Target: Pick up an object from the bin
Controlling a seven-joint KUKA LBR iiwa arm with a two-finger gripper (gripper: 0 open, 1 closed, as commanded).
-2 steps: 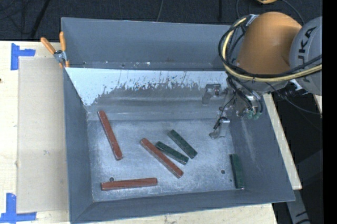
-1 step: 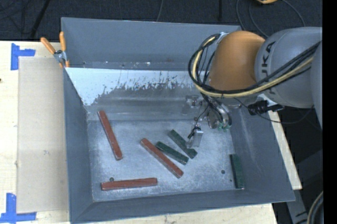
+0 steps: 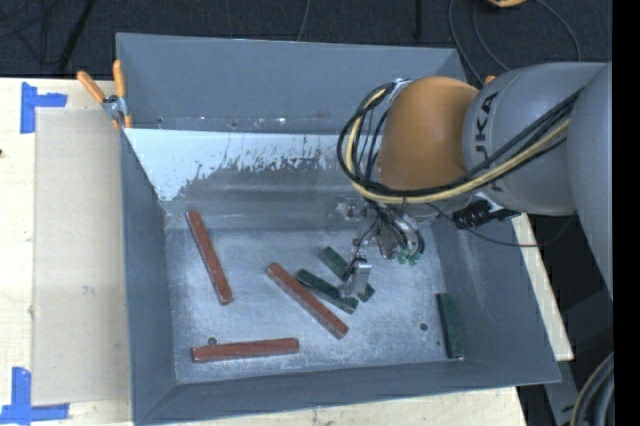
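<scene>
My gripper (image 3: 355, 276) reaches down from under the orange cover into the middle right of the bin. Its fingertips stand among two dark green bars: one (image 3: 322, 291) lies flat just left of the tips, another (image 3: 346, 267) lies tilted beneath them. A reddish-brown bar (image 3: 306, 300) lies diagonally, touching the green bars on their left. Whether a bar sits between the fingers is hidden by the gripper body.
A reddish-brown bar (image 3: 209, 256) lies diagonally at the bin's left. Another (image 3: 245, 349) lies flat near the front wall. A dark green bar (image 3: 449, 325) rests along the right wall. The arm and its cables cover the bin's upper right.
</scene>
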